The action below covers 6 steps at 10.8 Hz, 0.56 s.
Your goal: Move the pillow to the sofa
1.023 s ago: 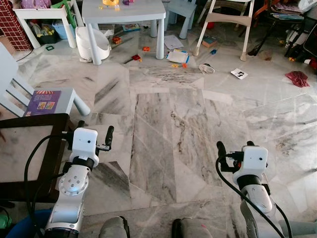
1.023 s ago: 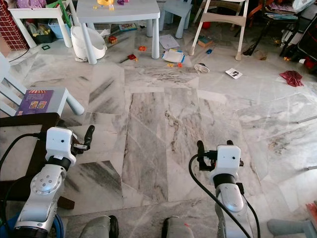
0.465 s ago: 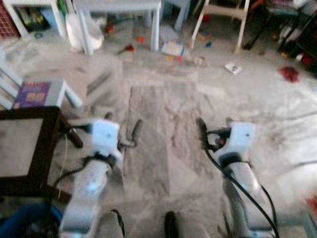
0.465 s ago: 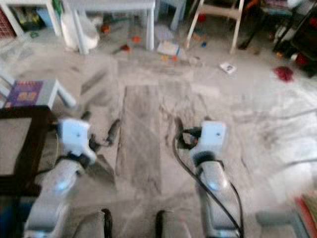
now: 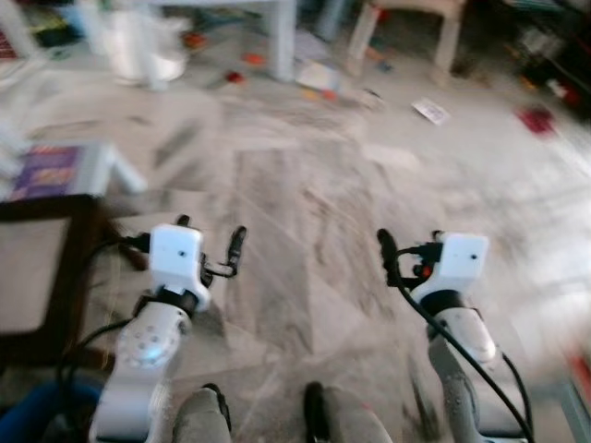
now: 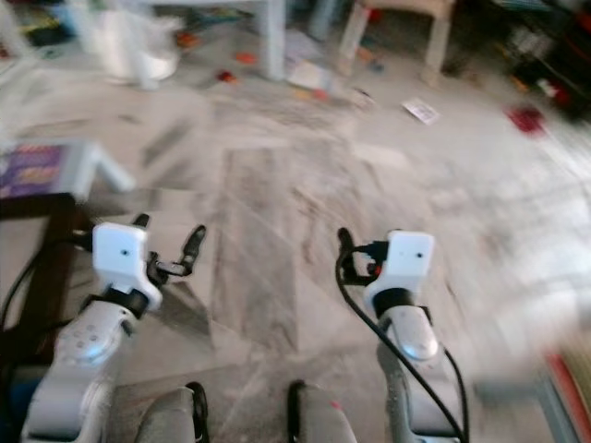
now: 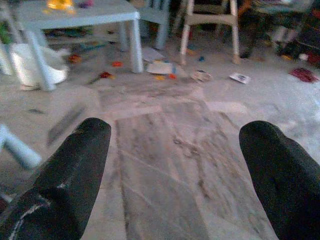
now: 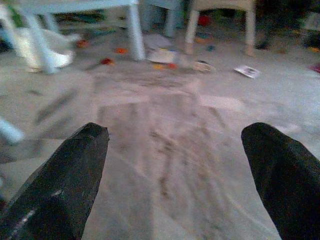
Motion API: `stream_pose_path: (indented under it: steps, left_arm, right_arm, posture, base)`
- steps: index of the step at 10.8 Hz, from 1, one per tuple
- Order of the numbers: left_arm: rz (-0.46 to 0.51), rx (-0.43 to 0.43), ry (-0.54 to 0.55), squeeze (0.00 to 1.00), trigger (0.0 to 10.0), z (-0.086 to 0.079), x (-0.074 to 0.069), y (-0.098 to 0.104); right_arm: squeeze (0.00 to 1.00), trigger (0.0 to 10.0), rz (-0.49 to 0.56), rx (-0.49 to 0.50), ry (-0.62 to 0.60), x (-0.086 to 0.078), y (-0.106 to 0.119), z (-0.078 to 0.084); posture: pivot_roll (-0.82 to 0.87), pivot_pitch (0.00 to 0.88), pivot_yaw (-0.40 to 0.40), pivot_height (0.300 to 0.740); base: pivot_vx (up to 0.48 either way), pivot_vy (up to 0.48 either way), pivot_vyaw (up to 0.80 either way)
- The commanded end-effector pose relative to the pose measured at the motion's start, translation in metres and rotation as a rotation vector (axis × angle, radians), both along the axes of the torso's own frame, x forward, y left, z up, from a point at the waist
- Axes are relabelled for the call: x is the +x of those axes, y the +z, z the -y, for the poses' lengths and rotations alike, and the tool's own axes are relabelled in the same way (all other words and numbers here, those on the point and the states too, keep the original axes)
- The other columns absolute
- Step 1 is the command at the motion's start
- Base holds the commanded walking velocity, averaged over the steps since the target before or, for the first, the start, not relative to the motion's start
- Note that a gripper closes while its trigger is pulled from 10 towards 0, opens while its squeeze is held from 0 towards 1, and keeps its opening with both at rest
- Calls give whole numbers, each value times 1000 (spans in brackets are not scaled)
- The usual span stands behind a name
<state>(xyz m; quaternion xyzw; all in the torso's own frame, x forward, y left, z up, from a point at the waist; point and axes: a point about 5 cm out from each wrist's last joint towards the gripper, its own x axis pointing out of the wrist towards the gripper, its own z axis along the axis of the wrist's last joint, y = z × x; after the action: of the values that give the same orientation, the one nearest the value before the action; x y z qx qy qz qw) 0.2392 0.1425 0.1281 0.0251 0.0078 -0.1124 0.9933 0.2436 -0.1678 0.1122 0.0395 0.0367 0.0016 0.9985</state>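
— Looking down at the grey marble tile floor (image 5: 314,203), what are the arms doing?

— Both are held out low over it. The left gripper (image 7: 175,165) has its fingers (image 7: 75,175) spread wide with nothing between them, and the right gripper (image 8: 175,170) is spread the same way, also empty.

— Anything around them?

— A dark wooden counter (image 5: 69,277) at the robot's left, a purple book on a pale stool (image 5: 55,173) just beyond it, and a pale blue table (image 7: 85,15) farther off, with small toys and papers (image 7: 160,67) scattered near its legs. Everything is blurred.

— And the pillow?

— I cannot tell where it is.
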Motion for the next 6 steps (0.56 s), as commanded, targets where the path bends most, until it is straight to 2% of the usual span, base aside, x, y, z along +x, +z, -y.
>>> stream_pose_path:
  steps: [1,4,5,6]
  left_arm:
    - [4,-15,-27,0,10000,3,0,4]
    - [2,-23,-57,0,10000,10,7,6]
    - [-6,-21,-75,0,10000,15,11,4]
    - [0,4,-83,0,10000,17,20,3]
  right_arm:
    - [0,10000,-6,-7,-28,-2,0,5]
    - [0,10000,13,-10,-47,1,1,9]
    - [0,10000,33,-14,-43,4,1,10]
    - [0,10000,45,-18,-41,11,0,9]
  posture:
    - [-35,219,-63,740]
    - [-38,197,-51,740]
    - [-30,165,-42,740]
    - [-23,123,-30,740]
  base:
    - [296,244,-781]
    - [365,280,-713]
    - [337,0,0]
    - [0,0,0]
